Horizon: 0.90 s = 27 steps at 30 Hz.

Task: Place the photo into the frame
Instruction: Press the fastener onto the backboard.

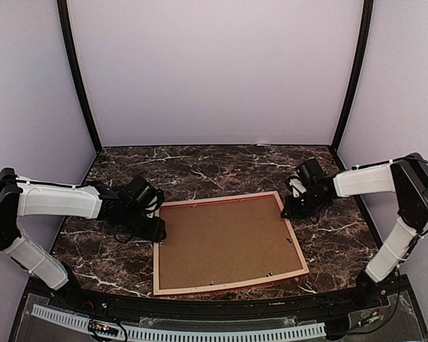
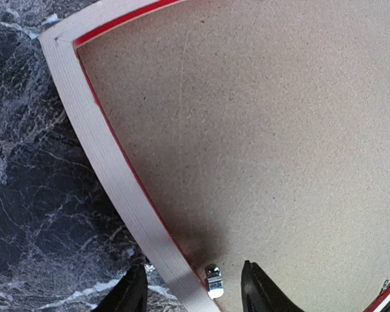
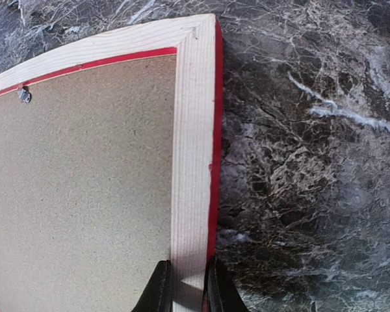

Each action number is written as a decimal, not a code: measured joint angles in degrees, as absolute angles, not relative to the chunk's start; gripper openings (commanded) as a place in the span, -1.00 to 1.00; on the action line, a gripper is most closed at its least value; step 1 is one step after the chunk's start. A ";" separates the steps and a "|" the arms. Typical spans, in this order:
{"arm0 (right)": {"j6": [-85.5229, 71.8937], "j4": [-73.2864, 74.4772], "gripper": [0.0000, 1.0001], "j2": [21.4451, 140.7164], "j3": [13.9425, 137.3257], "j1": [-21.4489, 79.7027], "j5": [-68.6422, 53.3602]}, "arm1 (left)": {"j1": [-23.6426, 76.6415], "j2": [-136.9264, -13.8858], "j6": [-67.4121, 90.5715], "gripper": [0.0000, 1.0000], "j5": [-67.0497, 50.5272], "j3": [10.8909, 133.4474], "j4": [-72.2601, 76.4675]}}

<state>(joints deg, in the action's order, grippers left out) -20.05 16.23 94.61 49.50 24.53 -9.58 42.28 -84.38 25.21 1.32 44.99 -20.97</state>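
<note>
One frame [image 3: 192,130], one backing board [image 1: 225,239], so not much to count here, plus some small metal clips along the inner edge. I can pick out one clip [image 2: 213,281] in the left wrist view and another clip [image 3: 25,95] in the right wrist view, but from above they're too tiny for a proper total. Frame is lying face down around the middle of the table [image 1: 221,167], a bit toward 6 o'clock and slightly skewed, pale bare wood up with a thin line of red showing along the edges. Board sits inside it and fills the opening, flat speckled brown fibreboard, rectangular like the frame. Table top is dark marble-look with white veins. Left gripper [image 2: 194,289] is at the frame's 9 o'clock side with its fingers spread, one over the marble outside the rail and one over the board, straddling the rail right by that first clip. Right gripper [image 3: 188,289] is near the 2 o'clock corner, fingers pinching the pale rail of the 3 o'clock side between them.
</note>
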 measured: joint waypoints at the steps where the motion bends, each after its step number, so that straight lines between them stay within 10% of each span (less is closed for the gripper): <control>1: -20.03 16.23 -1.00 94.61 49.50 24.53 -9.58 | 42.28 -84.40 25.21 0.03 1.61 45.41 -21.08; 27: -20.01 15.84 -1.00 94.74 49.47 24.51 -9.87 | 42.33 -90.96 25.71 0.03 2.59 51.07 -30.20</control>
<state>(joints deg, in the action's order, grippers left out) -20.01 15.84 94.74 49.47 24.51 -9.87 42.33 -90.96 25.71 2.59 51.07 -30.20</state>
